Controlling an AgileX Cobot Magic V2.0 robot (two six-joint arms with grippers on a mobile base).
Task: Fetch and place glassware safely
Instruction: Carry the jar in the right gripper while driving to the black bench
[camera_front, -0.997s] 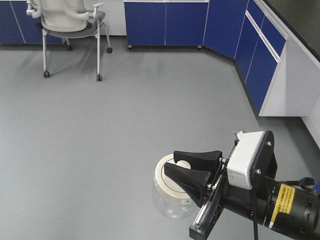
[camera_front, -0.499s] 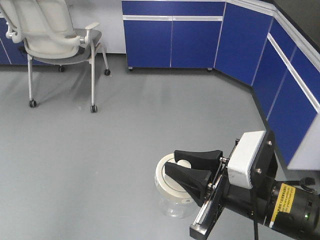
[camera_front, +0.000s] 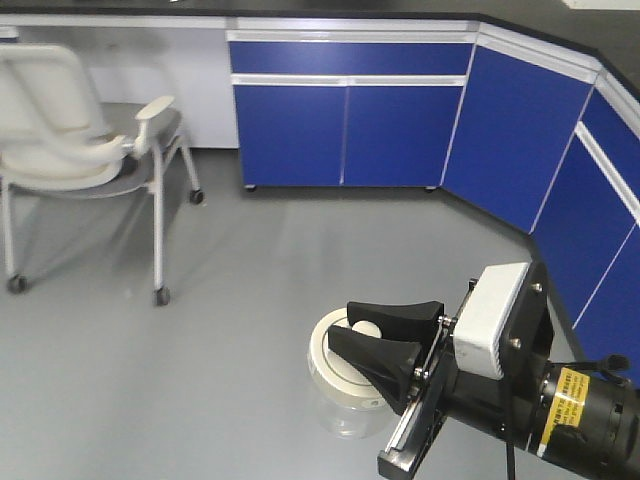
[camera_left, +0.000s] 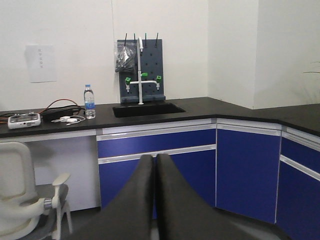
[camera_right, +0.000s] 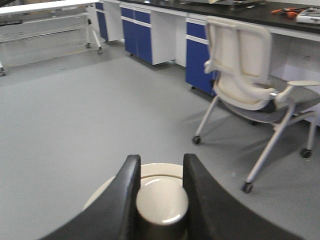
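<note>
Because the right gripper (camera_front: 348, 328) pinches only the knob (camera_right: 162, 200) of the off-white lid (camera_front: 325, 362), the glass jar (camera_front: 345, 415) hangs just beneath it, above the floor (camera_front: 200, 380). Light yet brittle, the jar may part from its lid, so gripping the body seems safer. The left gripper (camera_left: 155, 160) is closed and empty.

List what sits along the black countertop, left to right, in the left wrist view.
White device → loose cables → water bottle → sink. The pegboard rack and tap stand behind the sink, so they are left out of the order.
</note>
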